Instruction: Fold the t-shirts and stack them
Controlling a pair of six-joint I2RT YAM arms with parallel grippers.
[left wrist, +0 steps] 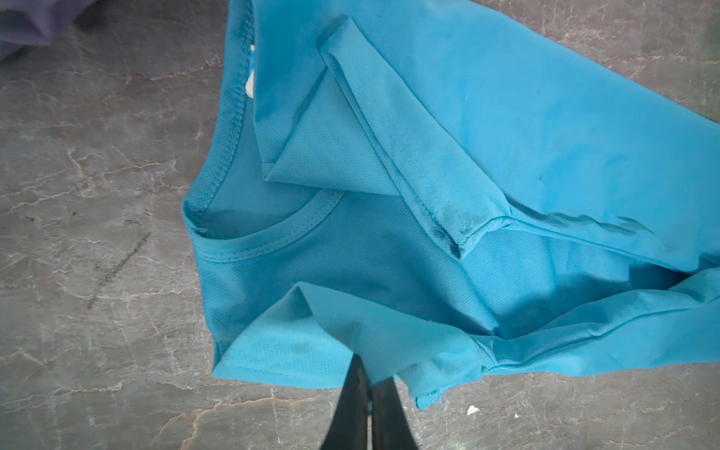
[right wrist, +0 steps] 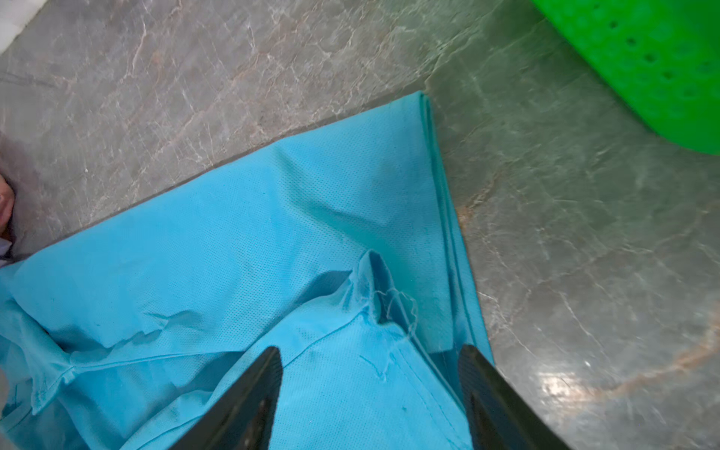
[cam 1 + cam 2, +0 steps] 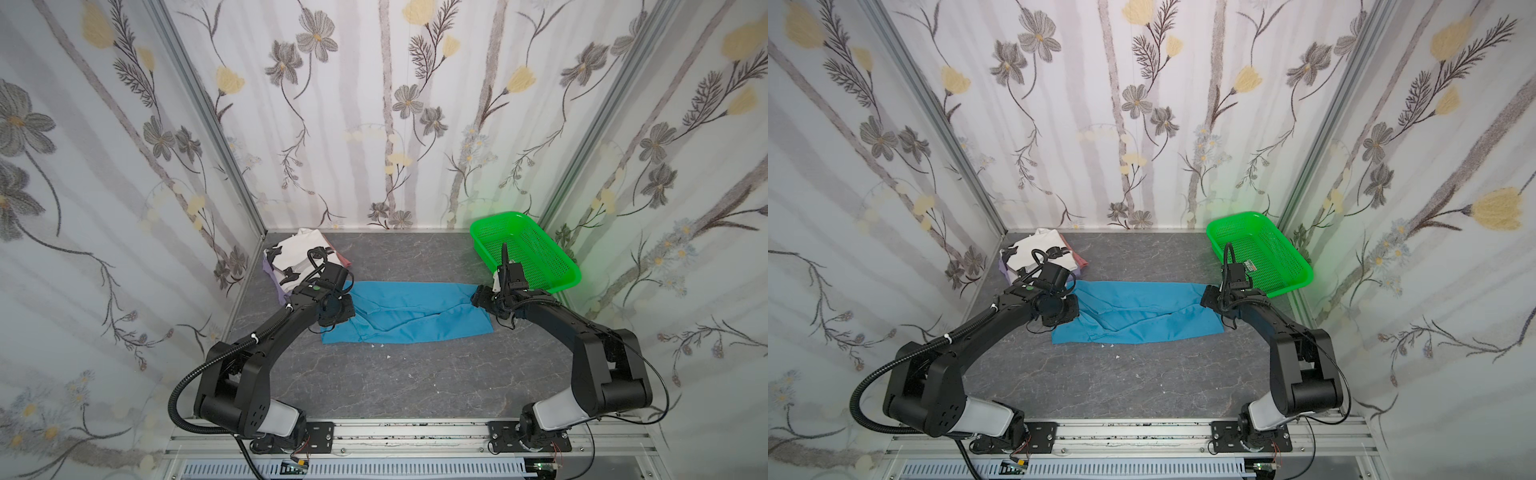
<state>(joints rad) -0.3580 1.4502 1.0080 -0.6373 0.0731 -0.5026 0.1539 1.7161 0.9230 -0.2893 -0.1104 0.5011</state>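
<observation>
Pinching a flap of the blue t-shirt (image 3: 415, 309), spread flat just beside the green basket (image 3: 559, 284), in the left gripper (image 1: 370, 385) with jaws clamped at the end far from the basket, likely for folding inward, with the right gripper (image 2: 370, 348) jaws apart above the basket-side end, gripping nothing.

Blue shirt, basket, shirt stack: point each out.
blue shirt (image 3: 415, 307): in a top view, flat middle of the cloth.
basket (image 3: 540, 257): in a top view, bare mesh floor.
stack (image 3: 297, 249): in a top view, the white printed shirt on top.
</observation>
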